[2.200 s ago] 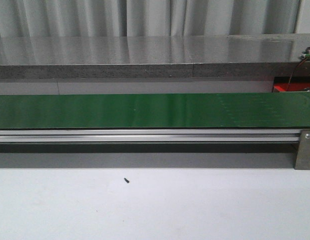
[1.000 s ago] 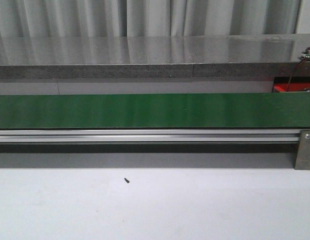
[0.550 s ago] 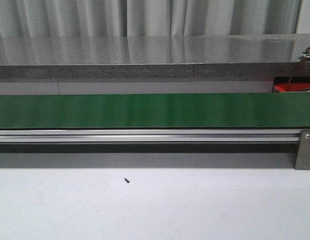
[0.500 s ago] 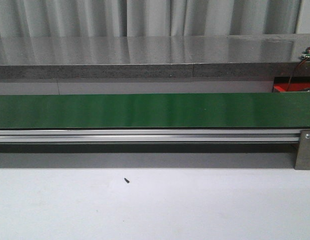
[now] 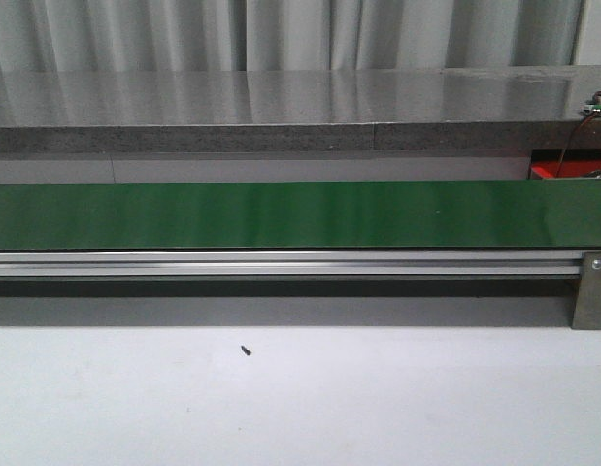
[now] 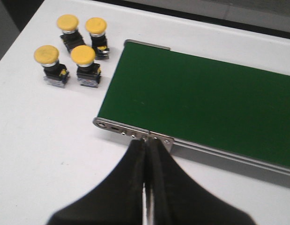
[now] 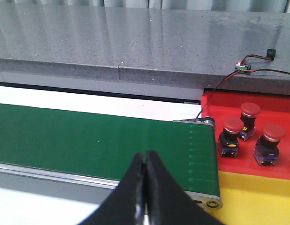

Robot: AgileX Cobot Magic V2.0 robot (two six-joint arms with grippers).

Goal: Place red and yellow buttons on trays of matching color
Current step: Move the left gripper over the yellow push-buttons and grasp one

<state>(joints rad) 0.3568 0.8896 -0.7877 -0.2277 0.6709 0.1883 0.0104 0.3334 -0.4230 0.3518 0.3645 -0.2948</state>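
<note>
Several yellow buttons point(image 6: 71, 57) stand on the white table beside the end of the green conveyor belt point(image 6: 205, 103) in the left wrist view. My left gripper point(image 6: 147, 143) is shut and empty, over the belt's metal end rail. In the right wrist view four red buttons point(image 7: 248, 129) stand on the red tray point(image 7: 248, 140), with the yellow tray point(image 7: 257, 192) in front of it. My right gripper point(image 7: 145, 157) is shut and empty over the belt point(image 7: 102, 138). In the front view the belt point(image 5: 300, 214) is bare and neither gripper shows.
A grey stone ledge point(image 5: 281, 112) runs behind the belt. An aluminium rail point(image 5: 281, 262) runs along the belt's front, with a bracket point(image 5: 591, 291) at right. A small dark speck point(image 5: 246, 350) lies on the white table. Wires and a small board point(image 7: 245, 64) sit on the ledge.
</note>
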